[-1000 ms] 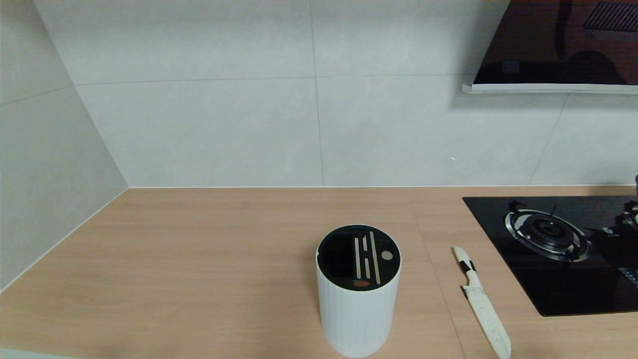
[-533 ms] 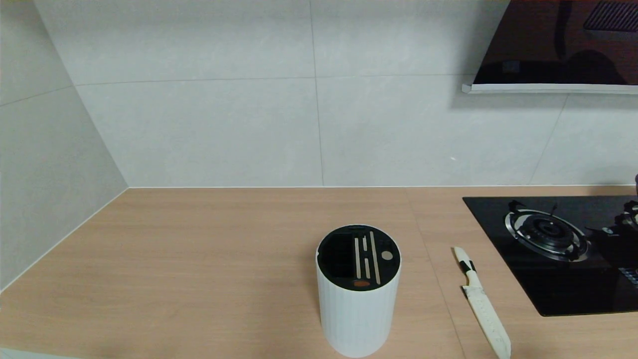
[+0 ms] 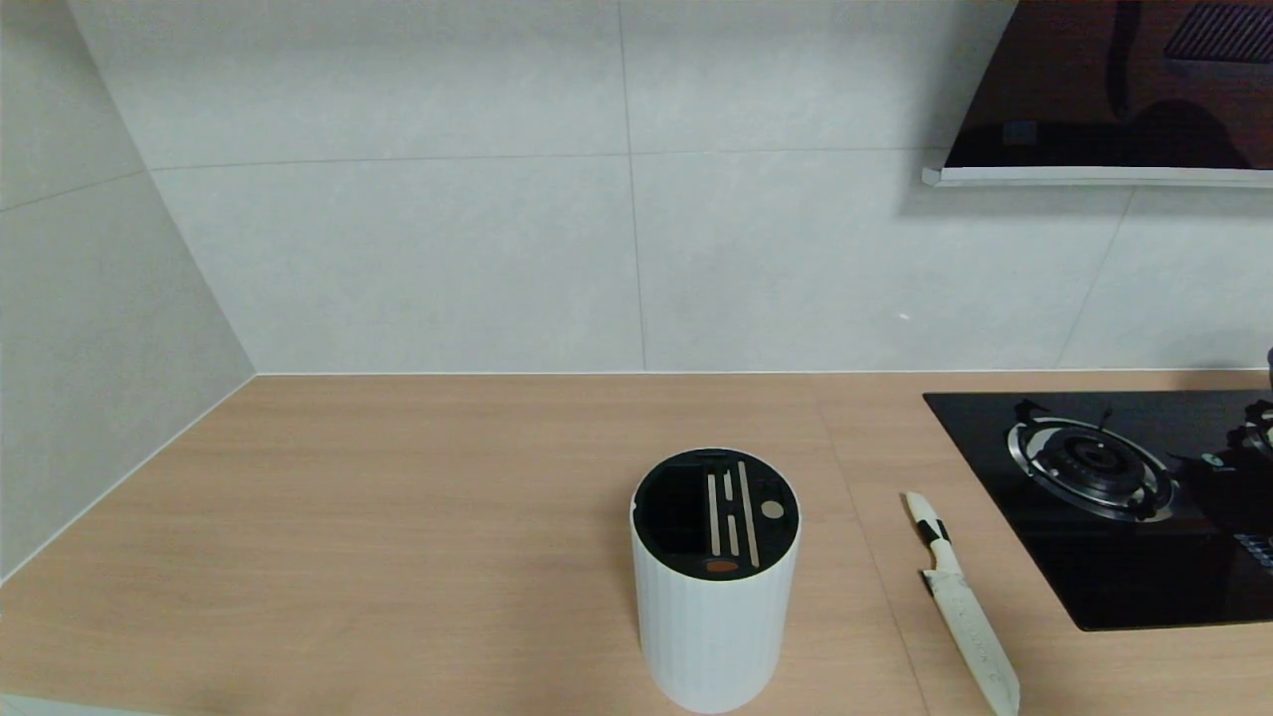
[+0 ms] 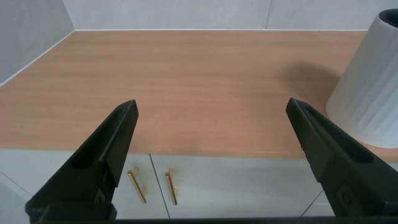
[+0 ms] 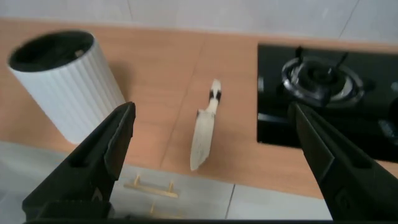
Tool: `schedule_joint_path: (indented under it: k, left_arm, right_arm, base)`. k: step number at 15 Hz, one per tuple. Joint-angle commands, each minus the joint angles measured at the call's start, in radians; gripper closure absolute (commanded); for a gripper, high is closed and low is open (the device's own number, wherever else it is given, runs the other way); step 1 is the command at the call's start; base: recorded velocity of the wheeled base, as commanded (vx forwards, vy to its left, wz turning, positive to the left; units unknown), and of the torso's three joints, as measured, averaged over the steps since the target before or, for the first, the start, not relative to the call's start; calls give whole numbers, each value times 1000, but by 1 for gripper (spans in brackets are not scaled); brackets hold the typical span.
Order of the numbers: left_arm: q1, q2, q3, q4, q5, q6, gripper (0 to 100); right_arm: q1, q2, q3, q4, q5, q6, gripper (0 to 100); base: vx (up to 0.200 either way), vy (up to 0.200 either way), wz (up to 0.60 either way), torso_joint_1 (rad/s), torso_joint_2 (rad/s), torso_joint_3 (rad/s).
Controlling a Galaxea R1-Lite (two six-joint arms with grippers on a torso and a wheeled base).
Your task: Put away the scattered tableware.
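The countertop [image 3: 398, 517] lies below both pairs of fingers. The left gripper [image 4: 210, 107] is spread wide and empty, with bare wood between its fingers. The white ribbed holder [image 4: 367, 81] stands outside one of those fingers, well apart from it. The right gripper [image 5: 212, 111] is equally wide and empty. The knife [image 5: 204, 127] lies flat on the wood in the gap beyond its fingertips, with the holder beyond one finger and the hob [image 5: 323, 93] beyond the other.

The knife looks light, stiff and thin (probably slick, and lying very low). I would pinch across the narrower handle, the end with the black band, which is farther from the fingertips. The holder's slots [image 3: 731, 517] are narrow, so the blade would have to go in near upright.

How deep the slots are is hidden. I cannot tell which side of the blade is sharp, and its tip runs to the head view's lower edge.
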Motion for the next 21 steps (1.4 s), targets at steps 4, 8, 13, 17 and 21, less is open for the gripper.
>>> schedule_joint_path:
  k: [4,8,13,17,21]
  left_arm:
    - [0,0,0,0,1,0,0]
    - [0,0,0,0,1,0,0]
    - [0,0,0,0,1,-2,0]
    - [0,0,0,0,1,0,0]
    - [0,0,0,0,1,0,0]
  right_arm:
    - [113,531,-177,-77,-14,-1,0]
    - [170,771,-244,-126,-102,-6,0]
    - [196,1076,-241,-265,-115,-1,0]
    - [200,1301,-181,-466,-155,2,0]
    - [219,1447,-149,-643,-223,7,0]
  base:
    - [0,0,0,0,0,0]
    - [0,0,0,0,0,0]
    - [0,0,0,0,0,0]
    - [0,0,0,0,0,0]
    - [0,0,0,0,0,0]
